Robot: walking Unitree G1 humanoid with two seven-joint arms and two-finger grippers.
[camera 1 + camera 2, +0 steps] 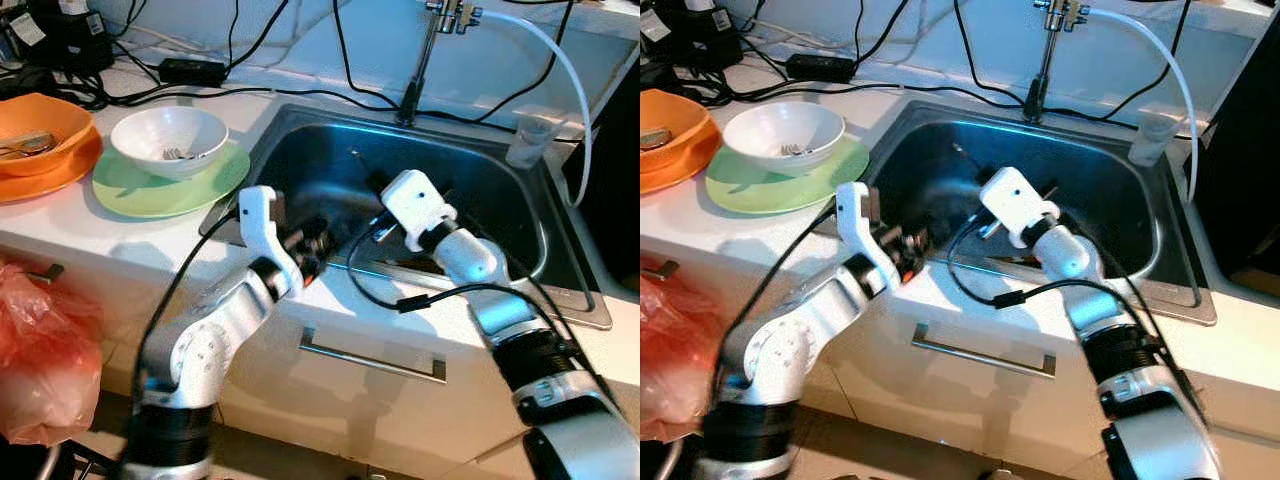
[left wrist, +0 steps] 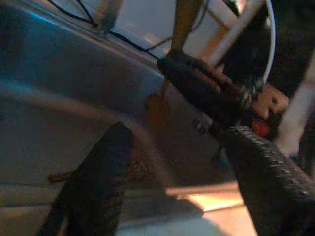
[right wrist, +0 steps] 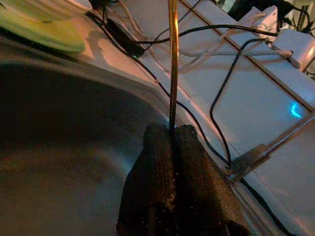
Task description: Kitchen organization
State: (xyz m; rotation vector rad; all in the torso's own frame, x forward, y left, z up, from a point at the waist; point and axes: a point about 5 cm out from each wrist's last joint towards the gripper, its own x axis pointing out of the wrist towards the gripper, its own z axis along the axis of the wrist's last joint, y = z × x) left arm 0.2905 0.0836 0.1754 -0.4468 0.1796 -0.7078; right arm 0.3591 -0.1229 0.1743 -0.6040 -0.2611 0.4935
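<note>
I am clamping what seems a piece of cutlery in my right gripper [image 3: 173, 135] over the sink [image 1: 520, 215]; my left gripper [image 2: 172, 162] is gaping; dishes are awaiting sorting.

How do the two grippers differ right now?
The right gripper is shut on a thin gold piece of cutlery that juts past its fingertips; the left gripper is open and holds nothing. The right gripper reaches over the basin, while the left gripper sits at the front left rim. Both are at the sink.
</note>
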